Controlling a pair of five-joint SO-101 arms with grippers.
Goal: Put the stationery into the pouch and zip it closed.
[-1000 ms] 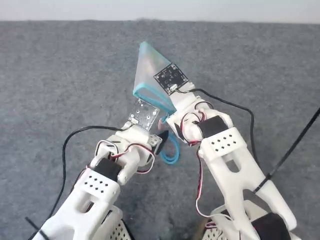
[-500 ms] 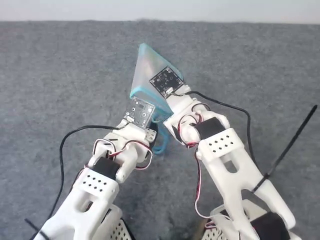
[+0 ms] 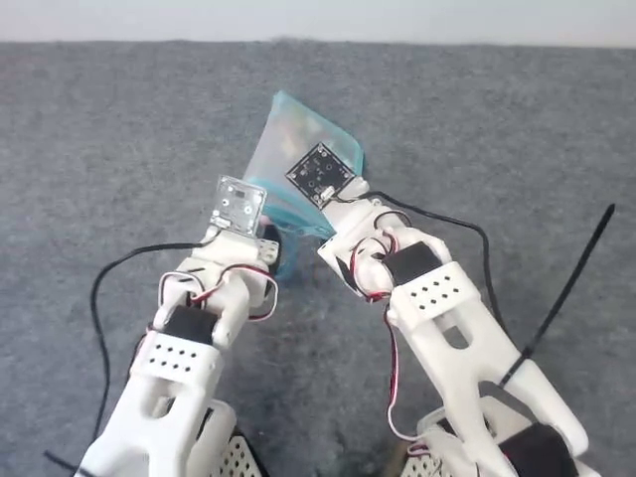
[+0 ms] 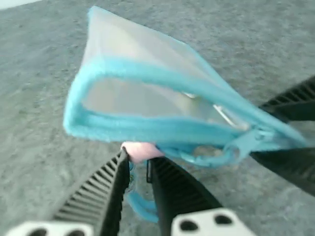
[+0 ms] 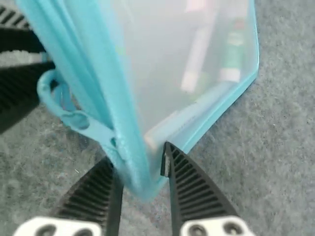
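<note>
- Currently, left gripper (image 4: pixel 139 160) is clenched on a pink piece (image 4: pixel 140 150) just below the pouch's (image 4: pixel 162 130) open mouth.
- Right gripper (image 5: pixel 141 164) pinches the pouch's corner between its fingers; stationery (image 5: pixel 197 64) lies inside.

Robotics test bench in a lab-like room. A grey felt-like mat (image 3: pixel 109 139) covers the table, with a plain pale wall (image 3: pixel 318 18) at the far edge. Two white plastic arms (image 3: pixel 452 298) carry exposed wiring (image 3: pixel 373 263) and loose black cables (image 3: pixel 566 288).

Your right end effector (image 5: pixel 139 157) clamps the pouch (image 5: pixel 147 64) at one corner; stationery (image 5: pixel 197 64) shows through its clear side, grey bench (image 5: pixel 280 147) beneath.
</note>
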